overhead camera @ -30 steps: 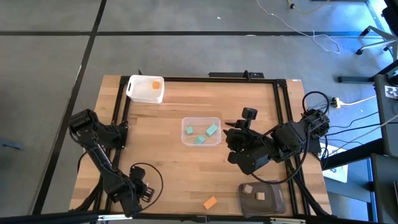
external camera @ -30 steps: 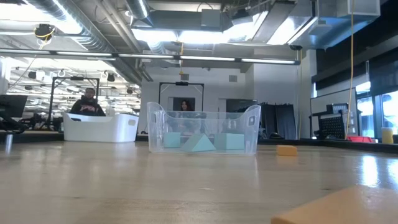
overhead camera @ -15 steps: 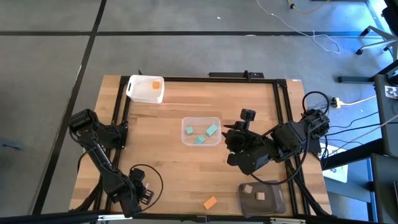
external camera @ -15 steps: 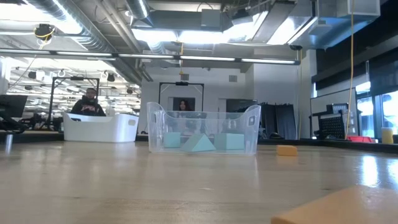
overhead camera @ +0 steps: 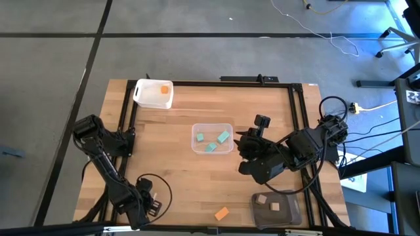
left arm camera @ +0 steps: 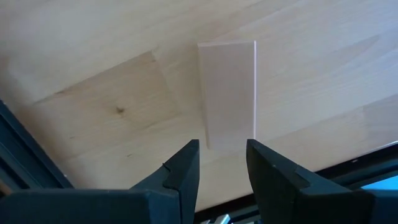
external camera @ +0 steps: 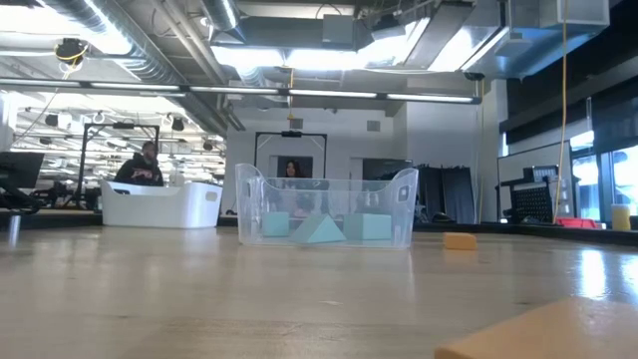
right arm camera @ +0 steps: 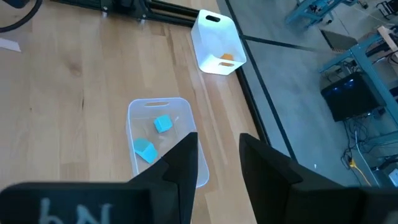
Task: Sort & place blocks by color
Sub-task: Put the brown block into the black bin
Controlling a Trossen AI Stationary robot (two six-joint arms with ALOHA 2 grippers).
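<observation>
3 teal blocks [overhead camera: 216,142] are held in the clear tub [overhead camera: 212,126] mid-worktop [overhead camera: 177,183]. Beside it the right hand [right arm camera: 218,158] is parted, empty; the left hand [left arm camera: 222,162] likewise, near the front-left corner.

a robotics lab in an open industrial hall

the wooden table [overhead camera: 177,124] sits in a black metal frame [overhead camera: 125,124] on a grey concrete floor [overhead camera: 197,59] marked with dark lines, and loose cables [overhead camera: 315,29] trail across that floor. beyond the table edge a rolling chair base [overhead camera: 397,39] and bundled wiring [overhead camera: 367,141] crowd the right side. the low view looks into a large room with exposed ducts [external camera: 150,50], pipes and strip lights [external camera: 329,55] overhead. a person [external camera: 140,165] sits at a workstation with a monitor [external camera: 20,175], and another person [external camera: 292,172] is near a dark doorway [external camera: 289,150].
</observation>
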